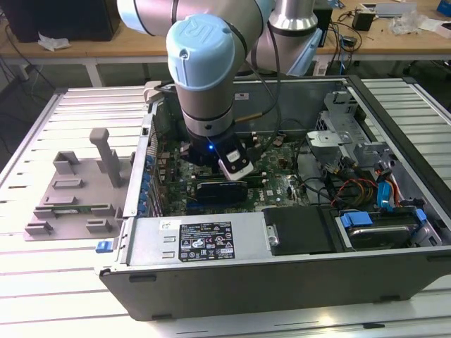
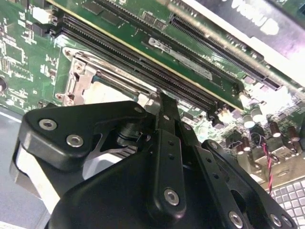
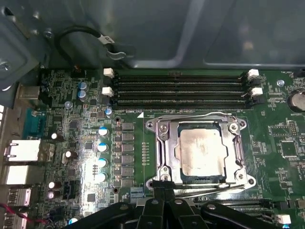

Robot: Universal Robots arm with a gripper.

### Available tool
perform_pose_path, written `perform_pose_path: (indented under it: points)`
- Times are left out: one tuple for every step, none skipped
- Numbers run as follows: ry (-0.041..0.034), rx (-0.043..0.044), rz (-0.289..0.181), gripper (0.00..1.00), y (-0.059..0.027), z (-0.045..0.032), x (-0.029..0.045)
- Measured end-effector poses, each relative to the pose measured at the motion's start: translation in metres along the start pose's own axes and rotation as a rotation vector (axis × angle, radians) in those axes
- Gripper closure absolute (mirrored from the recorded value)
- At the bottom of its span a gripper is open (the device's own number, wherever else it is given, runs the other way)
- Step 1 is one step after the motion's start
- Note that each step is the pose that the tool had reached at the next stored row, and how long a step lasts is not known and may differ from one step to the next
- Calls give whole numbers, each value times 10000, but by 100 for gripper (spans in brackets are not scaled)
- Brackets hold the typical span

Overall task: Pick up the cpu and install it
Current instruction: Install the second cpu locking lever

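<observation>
While the gripper [image 3: 162, 187] hangs just beside the socket [image 3: 200, 151], fingers pinched together on nothing, the cpu [image 3: 200, 153] sits in it w/ frame unlatched; any knock could skew the chip, bending pins, imo.

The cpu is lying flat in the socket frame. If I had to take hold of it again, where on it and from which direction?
Judging by the first wrist view, come straight down onto the cpu from above. It lies flat with its shiny metal top facing up, and the metal socket frame closely borders its edges, so a side pinch looks blocked. The bare top face is the only free surface; the gripper sits beside the frame's edge.
</observation>
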State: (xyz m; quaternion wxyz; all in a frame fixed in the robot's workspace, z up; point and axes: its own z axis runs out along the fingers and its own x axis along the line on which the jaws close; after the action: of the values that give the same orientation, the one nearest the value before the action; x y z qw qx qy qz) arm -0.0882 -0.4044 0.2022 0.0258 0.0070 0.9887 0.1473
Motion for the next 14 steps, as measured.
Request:
perform_pose_path:
  points:
    - [-1,0,1,89,-9,-2,0]
    - [0,0,0,89,-14,-4,0]
    - [0,0,1,89,-25,-7,-1]
    - [-1,0,1,89,-33,-10,-1]
    - [0,0,1,89,-41,-12,-2]
    - [1,1,1,89,-49,-15,-2]
    - [0,1,3,89,-50,-16,-2]
    - [0,-25,5,89,-51,-15,-2]
    - [0,-73,5,89,-51,-14,-3]
    - [-1,-134,8,89,-52,-12,-2]
    - [-1,-165,11,89,-52,-10,-2]
    - [-2,-195,11,89,-53,-7,-2]
    - [-2,-220,12,89,-54,-3,-2]
    - [-3,-232,12,89,-56,6,-2]
